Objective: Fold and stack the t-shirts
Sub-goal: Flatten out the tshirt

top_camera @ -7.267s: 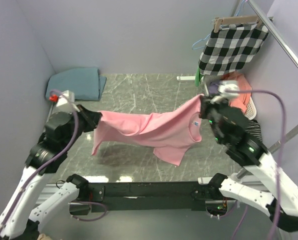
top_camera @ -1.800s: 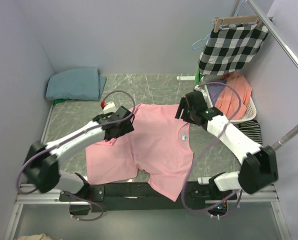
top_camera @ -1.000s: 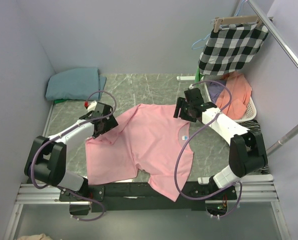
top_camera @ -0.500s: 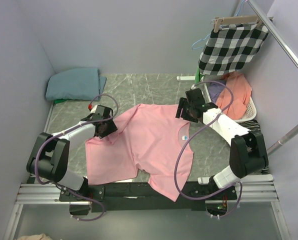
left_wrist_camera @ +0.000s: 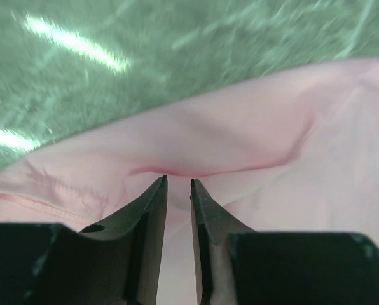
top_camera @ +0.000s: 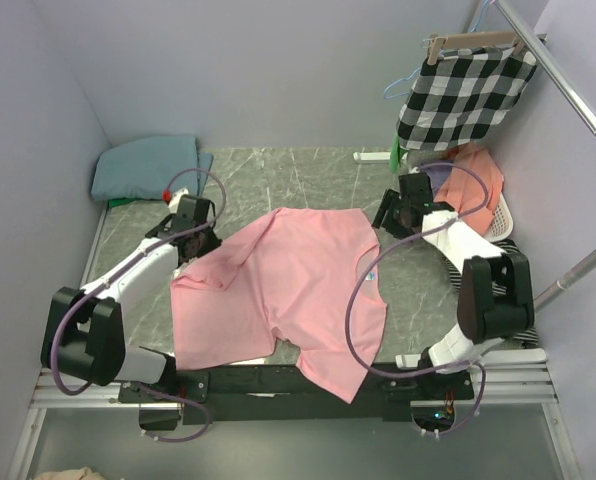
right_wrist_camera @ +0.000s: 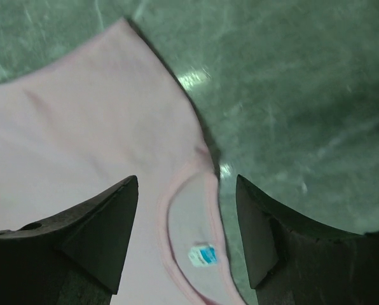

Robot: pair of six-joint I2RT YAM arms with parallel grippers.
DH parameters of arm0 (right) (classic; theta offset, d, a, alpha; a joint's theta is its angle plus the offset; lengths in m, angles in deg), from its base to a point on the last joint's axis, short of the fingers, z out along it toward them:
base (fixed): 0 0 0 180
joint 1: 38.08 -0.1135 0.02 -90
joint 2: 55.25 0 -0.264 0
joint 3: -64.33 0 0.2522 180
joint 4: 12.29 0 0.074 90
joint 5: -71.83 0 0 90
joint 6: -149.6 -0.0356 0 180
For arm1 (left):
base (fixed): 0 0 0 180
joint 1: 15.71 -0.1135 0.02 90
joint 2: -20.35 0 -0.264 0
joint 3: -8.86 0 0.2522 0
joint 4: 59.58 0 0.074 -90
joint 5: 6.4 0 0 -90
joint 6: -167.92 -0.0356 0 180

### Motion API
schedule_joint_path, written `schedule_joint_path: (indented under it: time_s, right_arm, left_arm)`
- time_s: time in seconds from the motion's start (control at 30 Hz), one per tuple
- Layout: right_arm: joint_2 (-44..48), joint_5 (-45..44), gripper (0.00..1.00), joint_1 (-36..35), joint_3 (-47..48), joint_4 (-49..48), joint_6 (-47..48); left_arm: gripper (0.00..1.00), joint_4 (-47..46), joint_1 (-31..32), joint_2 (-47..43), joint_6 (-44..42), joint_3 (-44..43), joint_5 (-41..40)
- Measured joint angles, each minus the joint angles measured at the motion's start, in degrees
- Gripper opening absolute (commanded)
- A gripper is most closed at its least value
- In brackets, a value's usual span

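A light pink t-shirt (top_camera: 298, 290) lies spread flat on the dark marble table (top_camera: 278, 175), its near sleeve hanging over the near edge. My left gripper (top_camera: 198, 243) sits at the shirt's far left corner. In the left wrist view its jaws (left_wrist_camera: 177, 182) stand narrow, over a raised ridge of pink cloth (left_wrist_camera: 240, 133). My right gripper (top_camera: 396, 216) hovers open beside the shirt's far right shoulder. In the right wrist view it (right_wrist_camera: 187, 180) holds nothing, and the collar with its blue label (right_wrist_camera: 202, 255) shows between the fingers. A dusty teal t-shirt (top_camera: 148, 167) lies folded in the back left corner.
A black-and-white checked cloth (top_camera: 466, 92) hangs from a rail at the back right. Below it stands a white basket (top_camera: 505, 215) with orange cloth (top_camera: 481, 178), and a striped garment (top_camera: 508, 260) lies beside it. Grey walls close in the left and back.
The left jaws have opened slightly but are still nearly shut, and that gripper has shifted slightly back and left. The right gripper has moved right, off the shirt's shoulder.
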Motion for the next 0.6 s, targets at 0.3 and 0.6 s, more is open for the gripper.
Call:
schedule_joint_path:
  time_s: [0.3,0.6]
  right_arm:
    - [-15.41,9.16,0.68,0.94,10.1,-4.61,-0.24]
    - [-18.36,11.65,0.68,1.53,11.39,-5.86,-0.33]
  left_arm:
    - [0.37,0.92,-3.98,-0.96,-3.89,-6.43,-1.29]
    - [0.89,-0.46,-6.16,-0.96,-5.75,-3.54,3.02]
